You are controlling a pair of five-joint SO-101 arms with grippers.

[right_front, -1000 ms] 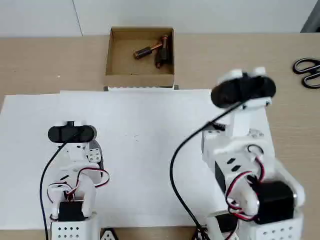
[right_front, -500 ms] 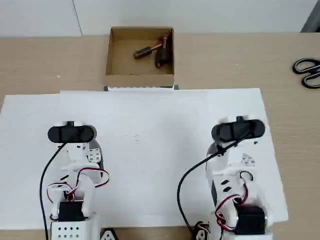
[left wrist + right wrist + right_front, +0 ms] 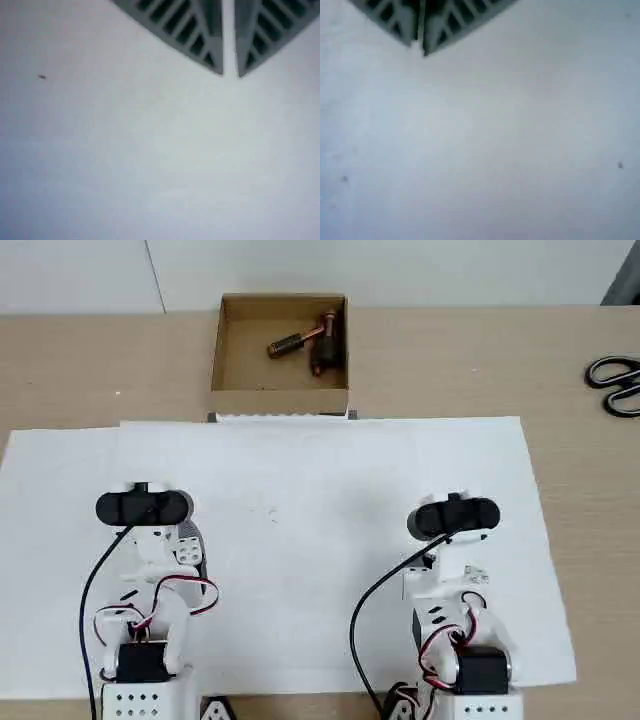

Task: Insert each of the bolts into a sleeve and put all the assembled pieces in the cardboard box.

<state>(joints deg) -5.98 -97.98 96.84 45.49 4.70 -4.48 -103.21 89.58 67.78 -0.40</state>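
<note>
Smooth white paper (image 3: 300, 480) — ribbed left gripper (image 3: 231, 75), right gripper (image 3: 417, 49) both closed, empty; coppery cylinders (image 3: 290, 344) in cardboard box (image 3: 280, 400).

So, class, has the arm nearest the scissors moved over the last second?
Yes. That arm drew back from the cardboard box, folding down toward its own base.

We place the box (image 3: 280, 400) at the far side of the table (image 3: 100, 370), just behind the paper (image 3: 300, 500). In it, toward its right wall, lie two pieces (image 3: 290, 343), possibly three, close together. On the paper's near half stand the left arm (image 3: 145, 570) and right arm (image 3: 455, 580), well apart. Scissors (image 3: 615, 385) lie far right, off the paper.
</note>
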